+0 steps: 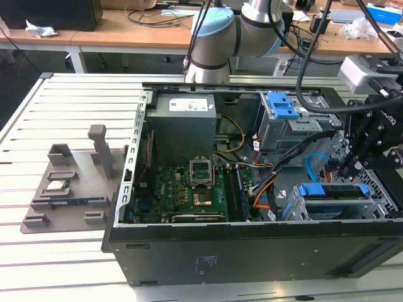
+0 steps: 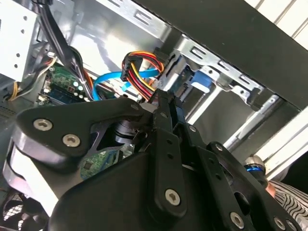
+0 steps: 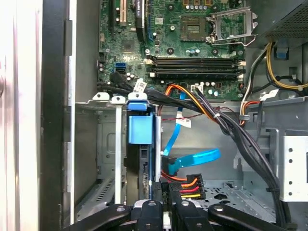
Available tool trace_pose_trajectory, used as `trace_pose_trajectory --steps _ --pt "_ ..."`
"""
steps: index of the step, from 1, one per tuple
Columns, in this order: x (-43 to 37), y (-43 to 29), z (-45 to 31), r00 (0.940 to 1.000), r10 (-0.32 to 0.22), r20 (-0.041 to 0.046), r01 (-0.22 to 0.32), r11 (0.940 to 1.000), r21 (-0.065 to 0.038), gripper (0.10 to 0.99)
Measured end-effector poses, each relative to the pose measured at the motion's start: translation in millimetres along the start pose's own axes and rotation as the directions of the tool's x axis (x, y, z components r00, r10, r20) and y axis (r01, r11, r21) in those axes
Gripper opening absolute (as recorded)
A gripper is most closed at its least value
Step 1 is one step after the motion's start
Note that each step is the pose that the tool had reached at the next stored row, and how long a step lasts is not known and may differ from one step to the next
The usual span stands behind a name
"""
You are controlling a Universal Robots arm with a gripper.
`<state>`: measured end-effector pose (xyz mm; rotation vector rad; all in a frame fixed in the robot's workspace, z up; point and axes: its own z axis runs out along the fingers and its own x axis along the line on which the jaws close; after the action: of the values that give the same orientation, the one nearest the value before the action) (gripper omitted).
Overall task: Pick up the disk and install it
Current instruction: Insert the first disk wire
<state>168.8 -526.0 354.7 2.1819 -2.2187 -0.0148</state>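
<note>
The gripper (image 3: 161,204) fingers sit closed beside the disk (image 3: 142,130), which stands edge-on in the drive cage (image 3: 103,144) slot; beyond, loose cables (image 3: 192,159) crowd close and could snag, jamming the insertion.

From the exterior view we look down on the open computer case (image 1: 252,189); both wrist views peer closely inside it.

Disk (image 3: 140,130) seated on edge in grey metal drive cage (image 3: 103,159), blue carrier frame end facing out; in exterior view disk (image 1: 327,190) sits at computer case (image 1: 252,258) front corner.
</note>
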Motion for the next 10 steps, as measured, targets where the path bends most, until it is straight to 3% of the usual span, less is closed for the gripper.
trace_pose_trajectory --steps 4,10 --pt "11.7 -0.4 1.6 1.0000 0.000 0.0004 0.000 1.0000 0.000 0.169" --pt "11.5 -4.5 10.6 1.0000 0.000 -0.0001 0.000 1.0000 0.000 0.169"
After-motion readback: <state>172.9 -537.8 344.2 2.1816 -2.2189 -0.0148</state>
